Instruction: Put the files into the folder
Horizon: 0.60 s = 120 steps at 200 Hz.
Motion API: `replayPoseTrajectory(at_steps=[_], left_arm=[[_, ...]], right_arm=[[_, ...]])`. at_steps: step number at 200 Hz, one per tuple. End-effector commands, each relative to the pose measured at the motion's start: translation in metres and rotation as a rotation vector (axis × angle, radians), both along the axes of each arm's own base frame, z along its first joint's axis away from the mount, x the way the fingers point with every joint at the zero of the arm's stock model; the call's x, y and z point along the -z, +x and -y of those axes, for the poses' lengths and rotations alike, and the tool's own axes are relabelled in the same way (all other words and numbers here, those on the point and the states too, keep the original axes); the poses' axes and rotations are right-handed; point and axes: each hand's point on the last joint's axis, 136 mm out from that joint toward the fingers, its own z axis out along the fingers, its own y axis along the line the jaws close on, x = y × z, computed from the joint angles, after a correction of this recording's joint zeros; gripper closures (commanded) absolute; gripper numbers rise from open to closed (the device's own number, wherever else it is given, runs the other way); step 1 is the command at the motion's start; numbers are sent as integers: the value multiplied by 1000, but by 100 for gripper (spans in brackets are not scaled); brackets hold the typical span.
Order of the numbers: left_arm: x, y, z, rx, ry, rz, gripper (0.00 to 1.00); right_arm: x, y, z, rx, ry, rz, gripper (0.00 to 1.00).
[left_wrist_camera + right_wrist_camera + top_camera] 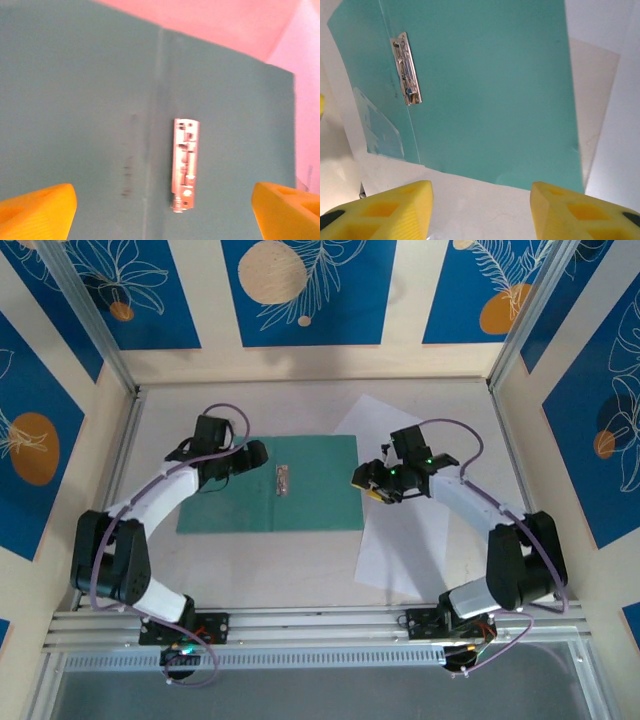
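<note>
Two arms reach over the table [300,560] from its near edge. Seen from above, the left gripper [258,452] hangs over the left leaf of the folder [320,500], at about ten o'clock from the metal clip [283,480] on the fold. Its jaws stand wide with nothing between them. In its wrist view the orange fingertips [37,210] sit at the two bottom corners, with teal folder and the clip [185,165] beyond them.

The folder lies open and flat in the middle of the table, its fold running twelve to six. At three o'clock from the clip, the right gripper [365,480] hovers at the folder's right edge, jaws parted and gripping nothing. Its wrist view has the yellow fingers [395,210] apart above bare table.

The files [405,540] lie on the table on the folder's three o'clock side, overlapping and slightly askew. The folder's right edge rests over their left margin.
</note>
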Motion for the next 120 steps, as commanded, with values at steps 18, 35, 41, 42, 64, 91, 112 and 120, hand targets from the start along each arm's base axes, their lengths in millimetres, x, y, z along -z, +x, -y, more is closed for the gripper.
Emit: replayPoseTrajectory(at_steps=[18,35,41,42,64,91,112,120], left_arm=[[-43,-17,30,107,44,88,10],[-55,-23,51,167,24,115,10],[-59,-25,57,186,19,124,10],[-59,-26,59,189,18,125,10],[-69,-35,83,247,-4,156,10],[-73,-48,113,309,-17,168,10],[-71,-58,138,358,-22,166,10],[-69,-62,149,379,-26,164,10]], right_arm=[[-11,-4,33,71,-39,80,43],[-16,-6,46,100,-42,102,42],[-16,-8,50,110,-46,105,41],[-17,-7,51,110,-46,107,41],[-19,-12,64,139,-53,109,41],[-18,-18,79,176,-63,93,40],[-14,-23,91,221,-69,74,38],[-12,-26,96,243,-73,63,37]])
